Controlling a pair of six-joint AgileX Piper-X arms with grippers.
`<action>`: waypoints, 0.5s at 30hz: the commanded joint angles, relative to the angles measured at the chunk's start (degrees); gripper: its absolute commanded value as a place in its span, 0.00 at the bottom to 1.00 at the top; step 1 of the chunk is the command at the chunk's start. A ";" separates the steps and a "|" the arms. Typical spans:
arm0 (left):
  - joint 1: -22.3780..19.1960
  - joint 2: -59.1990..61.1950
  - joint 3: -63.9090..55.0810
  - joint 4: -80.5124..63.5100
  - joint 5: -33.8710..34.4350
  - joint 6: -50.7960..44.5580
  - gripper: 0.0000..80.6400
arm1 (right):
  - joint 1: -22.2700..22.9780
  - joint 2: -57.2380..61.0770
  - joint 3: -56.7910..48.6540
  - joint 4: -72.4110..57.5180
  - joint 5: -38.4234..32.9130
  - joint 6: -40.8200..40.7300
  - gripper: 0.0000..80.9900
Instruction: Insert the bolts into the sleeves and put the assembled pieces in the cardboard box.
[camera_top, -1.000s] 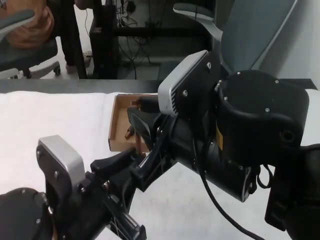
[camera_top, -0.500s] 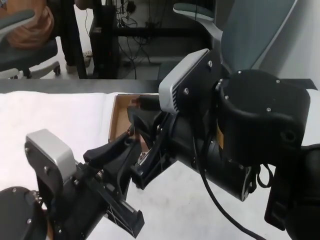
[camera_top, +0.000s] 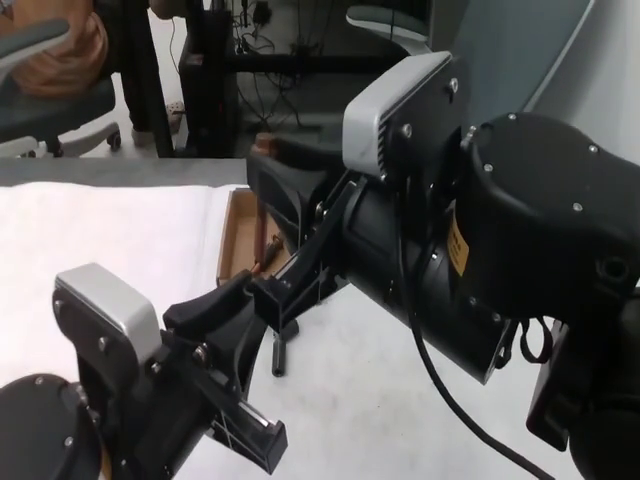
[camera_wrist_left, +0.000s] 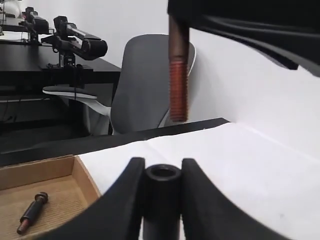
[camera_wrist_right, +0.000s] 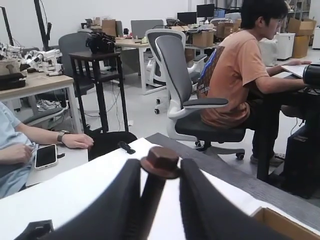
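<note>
**Bolt poised, not yet inserted**

High view: the box (camera_top: 236, 230) lies beyond both arms.

Left wrist view: the left gripper (camera_wrist_left: 162, 167) clamps an upright sleeve (camera_wrist_left: 162, 200). The bolt (camera_wrist_left: 178, 75) hangs just above it, apart. One finished piece (camera_wrist_left: 31, 212) lies boxed.

Right wrist view: the right gripper (camera_wrist_right: 159, 172) pinches the bolt under its head.

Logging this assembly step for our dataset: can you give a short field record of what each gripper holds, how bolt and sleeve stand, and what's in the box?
left gripper: shut on a black sleeve, upright, opening up
right gripper: shut on a bolt, threaded end down
bolt vs sleeve: tip above the sleeve's opening, apart, not yet inserted
cardboard box: one assembled piece lying in the part that shows
</note>
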 joint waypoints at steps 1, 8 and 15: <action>-0.04 0.06 -0.14 -1.65 -0.79 0.48 0.02 | -0.04 -0.20 -0.37 -1.16 0.11 0.40 0.01; -0.04 0.06 -0.14 -3.46 -0.77 0.10 0.02 | 1.09 1.19 -0.37 -1.28 0.11 1.29 0.01; -0.04 0.06 -0.14 -5.61 -0.83 -0.12 0.02 | 2.84 3.57 -0.37 -1.28 0.11 1.87 0.01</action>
